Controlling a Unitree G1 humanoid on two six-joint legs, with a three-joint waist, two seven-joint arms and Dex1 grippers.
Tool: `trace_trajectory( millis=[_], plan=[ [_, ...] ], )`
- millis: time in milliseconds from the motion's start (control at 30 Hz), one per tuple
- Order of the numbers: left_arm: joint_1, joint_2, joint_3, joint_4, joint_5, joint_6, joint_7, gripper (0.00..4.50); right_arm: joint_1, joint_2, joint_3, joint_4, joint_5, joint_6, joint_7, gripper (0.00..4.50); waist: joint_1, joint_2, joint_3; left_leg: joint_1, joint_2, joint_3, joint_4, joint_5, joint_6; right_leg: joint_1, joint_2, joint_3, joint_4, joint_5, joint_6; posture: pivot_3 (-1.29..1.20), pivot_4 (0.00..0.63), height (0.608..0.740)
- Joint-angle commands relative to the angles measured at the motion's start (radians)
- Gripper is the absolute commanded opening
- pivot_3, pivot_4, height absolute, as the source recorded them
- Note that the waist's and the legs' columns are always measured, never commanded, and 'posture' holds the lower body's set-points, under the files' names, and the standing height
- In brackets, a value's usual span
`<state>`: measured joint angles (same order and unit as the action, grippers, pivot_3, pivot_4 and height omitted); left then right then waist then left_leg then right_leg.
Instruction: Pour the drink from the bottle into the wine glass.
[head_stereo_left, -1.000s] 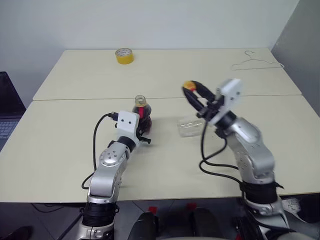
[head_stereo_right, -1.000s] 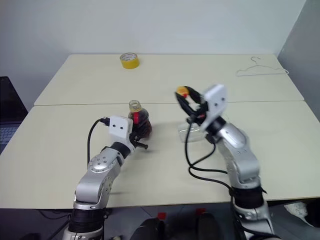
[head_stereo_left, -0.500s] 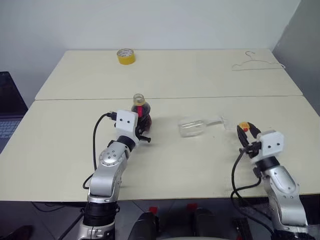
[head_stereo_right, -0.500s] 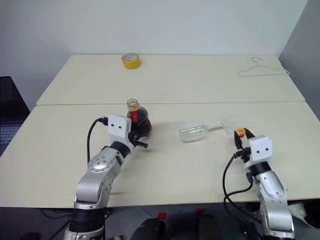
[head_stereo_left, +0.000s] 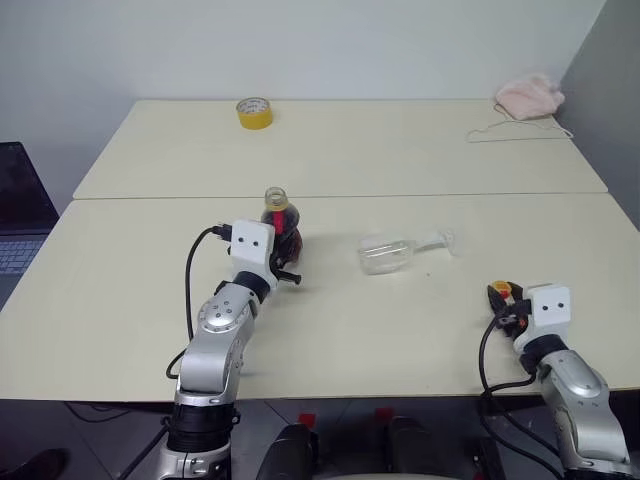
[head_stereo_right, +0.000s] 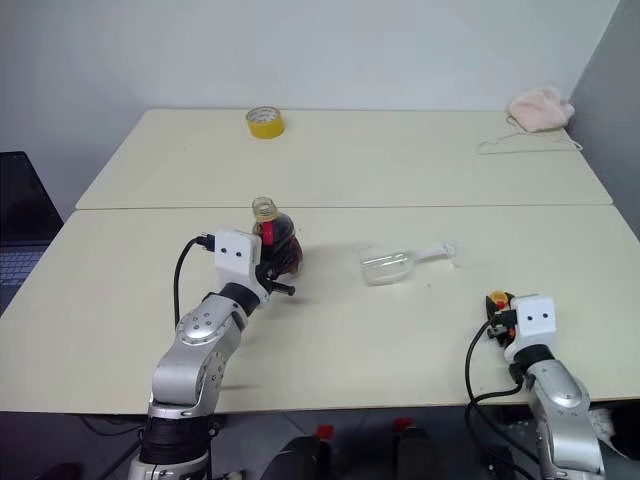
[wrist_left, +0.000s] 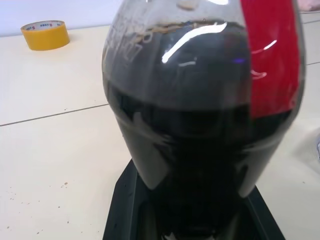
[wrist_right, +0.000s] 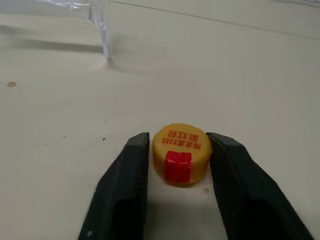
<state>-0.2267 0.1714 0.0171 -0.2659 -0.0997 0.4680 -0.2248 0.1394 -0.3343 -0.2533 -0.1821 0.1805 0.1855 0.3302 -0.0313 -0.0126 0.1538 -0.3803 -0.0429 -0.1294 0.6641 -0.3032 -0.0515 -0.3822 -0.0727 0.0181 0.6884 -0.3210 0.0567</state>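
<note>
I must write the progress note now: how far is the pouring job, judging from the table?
Done: the yellow cap is off the bottle and sits on the table between the right tool fingers. In hand: the left tool grips the upright bottle, drink still inside. Left: the wine glass lies on its side, empty; it needs standing up, then pouring.

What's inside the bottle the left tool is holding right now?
The small clear plastic bottle holds dark brown-red drink, filling most of its rounded body; its mouth is uncapped. The red label strip covers part of one side, and the left tool hides the bottom.
</note>
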Motion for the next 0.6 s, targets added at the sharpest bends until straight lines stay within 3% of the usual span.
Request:
trace_trajectory(
  millis=[33,167,367,467,600],
  plan=[
    [-0.018,-0.003,0.011,-0.029,-0.008,-0.038,0.009,0.62,0.009,-0.006,0.007,-0.028,0.031,0.029,0.026,3.25,0.0,0.0,0.0,0.0,0.0,0.0,0.0,0.0,0.0,0.0,0.0,0.0,0.0,0.0,0.0,0.0,0.15,0.74],
    [-0.016,-0.005,0.01,-0.032,-0.008,-0.038,0.011,0.62,0.036,-0.021,0.021,-0.041,0.031,0.034,0.052,4.49,0.0,0.0,0.0,0.001,0.0,0.0,0.0,0.0,0.0,0.002,0.0,-0.001,-0.001,0.0,0.0,0.0,0.15,0.74],
    [-0.016,-0.003,0.022,-0.021,-0.014,-0.043,0.015,0.62,0.07,-0.067,0.032,-0.075,0.013,-0.091,0.106,4.5,0.0,0.0,0.0,0.002,0.0,-0.001,0.0,0.0,0.0,0.003,0.0,-0.001,-0.002,0.0,0.0,0.0,0.15,0.74],
    [-0.02,0.0,0.037,-0.012,-0.02,-0.043,0.019,0.62,0.008,-0.1,0.018,-0.127,0.008,-0.181,0.122,4.5,-0.001,0.0,0.0,0.002,0.0,-0.001,0.0,0.0,0.0,0.003,0.0,-0.001,-0.002,0.0,0.0,0.0,0.15,0.74],
    [-0.026,0.0,0.051,0.0,-0.027,-0.043,0.024,0.62,-0.069,-0.163,0.036,-0.173,0.033,-0.156,0.182,4.5,0.001,0.0,0.0,0.002,0.0,-0.001,0.0,0.0,0.0,0.003,0.0,-0.001,-0.002,0.0,0.0,0.0,0.15,0.74]
  ],
)
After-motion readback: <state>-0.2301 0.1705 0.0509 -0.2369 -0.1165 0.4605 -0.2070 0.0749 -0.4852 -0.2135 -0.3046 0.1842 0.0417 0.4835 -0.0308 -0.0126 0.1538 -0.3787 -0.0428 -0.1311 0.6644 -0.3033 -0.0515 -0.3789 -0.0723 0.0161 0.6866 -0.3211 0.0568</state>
